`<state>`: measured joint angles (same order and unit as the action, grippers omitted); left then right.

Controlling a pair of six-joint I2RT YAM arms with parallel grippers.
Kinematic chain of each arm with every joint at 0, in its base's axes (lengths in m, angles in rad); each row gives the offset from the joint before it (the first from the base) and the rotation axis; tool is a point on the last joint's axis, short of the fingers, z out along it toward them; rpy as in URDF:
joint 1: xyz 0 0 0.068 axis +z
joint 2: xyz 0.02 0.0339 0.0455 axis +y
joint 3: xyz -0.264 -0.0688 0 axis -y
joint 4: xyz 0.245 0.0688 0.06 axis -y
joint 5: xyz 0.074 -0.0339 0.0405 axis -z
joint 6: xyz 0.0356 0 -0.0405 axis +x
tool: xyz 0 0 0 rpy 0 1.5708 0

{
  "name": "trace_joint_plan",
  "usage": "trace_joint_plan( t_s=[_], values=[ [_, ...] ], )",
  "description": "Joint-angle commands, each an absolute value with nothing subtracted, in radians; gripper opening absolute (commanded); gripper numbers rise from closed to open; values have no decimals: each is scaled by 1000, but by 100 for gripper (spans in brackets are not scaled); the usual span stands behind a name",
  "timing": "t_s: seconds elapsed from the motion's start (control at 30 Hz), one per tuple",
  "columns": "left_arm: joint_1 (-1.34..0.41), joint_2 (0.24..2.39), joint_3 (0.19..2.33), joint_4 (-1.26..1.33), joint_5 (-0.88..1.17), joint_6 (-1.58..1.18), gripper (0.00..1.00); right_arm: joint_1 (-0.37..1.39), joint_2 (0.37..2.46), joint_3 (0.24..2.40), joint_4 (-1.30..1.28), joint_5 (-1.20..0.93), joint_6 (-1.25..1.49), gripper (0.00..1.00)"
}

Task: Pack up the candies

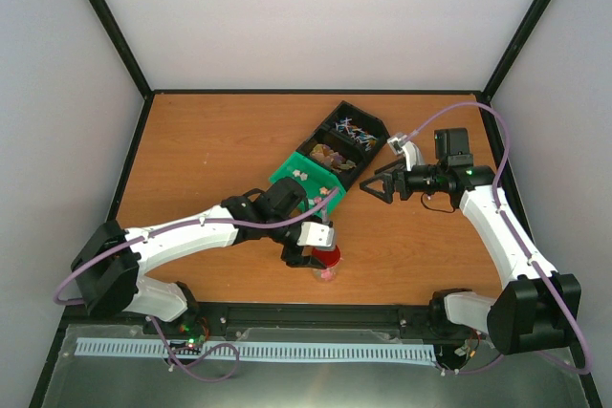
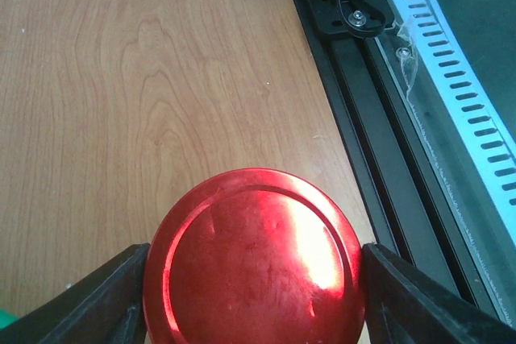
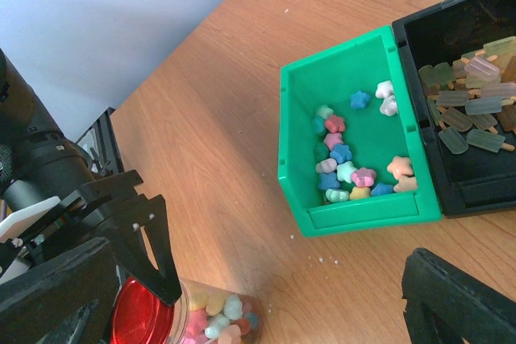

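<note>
The left arm stretches from the near left to the table's middle, wrist tipped down, and the left gripper (image 1: 320, 260) clamps the red lid (image 2: 254, 267) of a clear jar (image 3: 216, 313), one finger on each side. The right arm folds leftward, with the right gripper (image 1: 368, 186) spread wide and holding nothing, just right of the green bin (image 3: 294, 130). Some candies (image 3: 345, 160) lie in that bin and others fill the jar.

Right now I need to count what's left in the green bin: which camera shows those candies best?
Right wrist: it looks down into the green bin, and each of the candies is distinct. Top external shows them only as tiny specks. Left wrist shows none, just the red lid held in the left gripper.
</note>
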<state>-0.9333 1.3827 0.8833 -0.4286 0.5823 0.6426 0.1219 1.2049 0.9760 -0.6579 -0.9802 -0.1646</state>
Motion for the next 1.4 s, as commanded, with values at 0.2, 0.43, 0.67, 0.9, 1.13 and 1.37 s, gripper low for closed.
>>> trace_joint_plan(
  t_s=[0.2, 0.43, 0.67, 0.9, 1.13, 1.37],
  values=[
    [-944, 1410, 871, -509, 530, 645, 71, 115, 1213, 986, -670, -990, -205, 97],
    [-945, 1414, 872, -509, 532, 649, 77, 115, 1217, 988, -672, -989, -207, 98],
    [-945, 1423, 870, -492, 523, 639, 87, 115, 1212, 984, -670, -990, -207, 98],
    [-945, 1452, 871, -390, 529, 597, 90, 115, 1210, 976, -668, -985, -215, 98],
    [-945, 1472, 858, -311, 520, 562, 81, 116, 1205, 978, -681, -975, -240, 98],
    [-943, 1460, 841, -319, 461, 568, 71, 114, 1201, 977, -692, -972, -261, 98]
  ],
)
